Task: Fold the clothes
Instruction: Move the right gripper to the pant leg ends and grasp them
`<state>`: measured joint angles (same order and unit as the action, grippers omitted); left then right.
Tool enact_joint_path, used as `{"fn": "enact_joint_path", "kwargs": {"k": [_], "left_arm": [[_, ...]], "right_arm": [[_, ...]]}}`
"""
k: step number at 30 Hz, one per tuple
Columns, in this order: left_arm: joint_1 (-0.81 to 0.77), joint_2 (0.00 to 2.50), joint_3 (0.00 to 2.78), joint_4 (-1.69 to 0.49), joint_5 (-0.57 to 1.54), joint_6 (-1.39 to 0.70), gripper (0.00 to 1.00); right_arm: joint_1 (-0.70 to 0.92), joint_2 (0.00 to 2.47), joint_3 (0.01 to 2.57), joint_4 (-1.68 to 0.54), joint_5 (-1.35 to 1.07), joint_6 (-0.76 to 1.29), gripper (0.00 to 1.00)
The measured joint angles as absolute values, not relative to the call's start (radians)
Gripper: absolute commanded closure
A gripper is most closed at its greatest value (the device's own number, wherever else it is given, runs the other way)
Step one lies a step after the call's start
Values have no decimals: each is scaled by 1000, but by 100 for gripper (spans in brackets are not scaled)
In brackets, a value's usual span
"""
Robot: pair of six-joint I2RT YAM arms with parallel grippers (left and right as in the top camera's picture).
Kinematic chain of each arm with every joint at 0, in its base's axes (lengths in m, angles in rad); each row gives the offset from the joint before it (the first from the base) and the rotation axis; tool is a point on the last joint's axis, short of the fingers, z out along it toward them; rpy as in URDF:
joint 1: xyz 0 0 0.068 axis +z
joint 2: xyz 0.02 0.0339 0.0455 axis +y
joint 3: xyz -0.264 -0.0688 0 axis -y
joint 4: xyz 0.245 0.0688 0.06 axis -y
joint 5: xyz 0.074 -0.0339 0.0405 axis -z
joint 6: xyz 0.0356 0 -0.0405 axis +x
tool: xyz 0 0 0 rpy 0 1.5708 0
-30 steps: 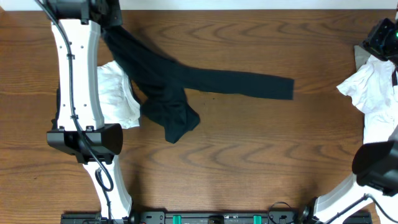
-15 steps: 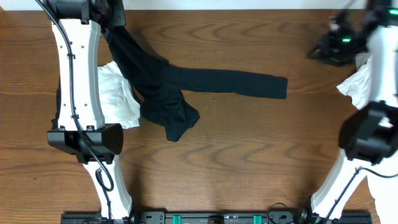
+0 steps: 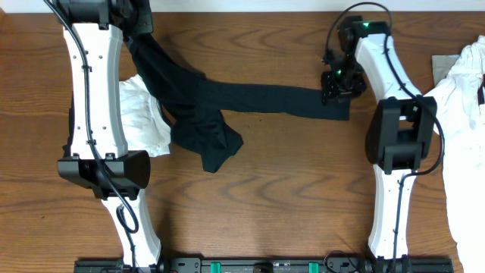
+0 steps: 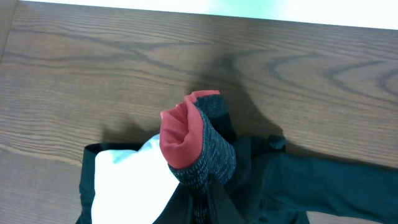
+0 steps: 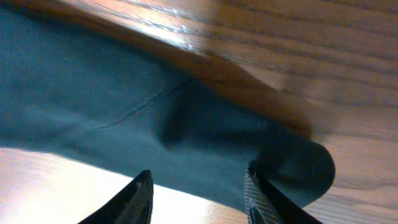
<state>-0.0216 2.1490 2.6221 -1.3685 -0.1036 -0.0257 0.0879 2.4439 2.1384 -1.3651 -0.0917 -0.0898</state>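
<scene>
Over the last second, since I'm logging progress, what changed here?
The right gripper swung in from the far right edge to the leg end of the black trousers, jaws open above it, nothing gripped. The leg end slid slightly left. The left-side white garment stayed put.

Dark brown wood-grain table [image 3: 288, 189], pale strip [image 3: 250, 4] beyond far edge

The overhead view looks straight down on the whole surface [image 3: 265, 197]. The left wrist view looks steeply down, close on the waistband [image 4: 199, 143] of the trousers [image 3: 258, 97] near the far left corner. The right wrist view hangs very close over their leg end [image 5: 186, 124], also seen overhead.
</scene>
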Motion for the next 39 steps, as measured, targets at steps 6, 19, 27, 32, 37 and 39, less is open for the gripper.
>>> {"fn": "enact_joint_path", "kwargs": {"k": [6,19,27,32,37,39], "left_arm": [[-22,2149,2622,-1369,-104,-26,94],[-22,2149,2622,-1393,-104,-26,94],[-22,2149,2622,-1406,-103,-25,94],[-22,2149,2622,-1406,-104,-26,94],[-22,2149,2622,-1406,-104,-25,93],[-22,2149,2622,-1406,-104,-26,93]], "right_arm": [[105,2445,2138,-1402,-33,-155,53],[196,2407,2137,-1497,-27,-220,51],[185,2136,2131,-1460,-30,-223,41],[166,2092,1978,-1308,-25,-224,43],[165,2153,1806,-1206,-24,-224,43],[164,2164,1763,-1177,-22,-225,42]]}}
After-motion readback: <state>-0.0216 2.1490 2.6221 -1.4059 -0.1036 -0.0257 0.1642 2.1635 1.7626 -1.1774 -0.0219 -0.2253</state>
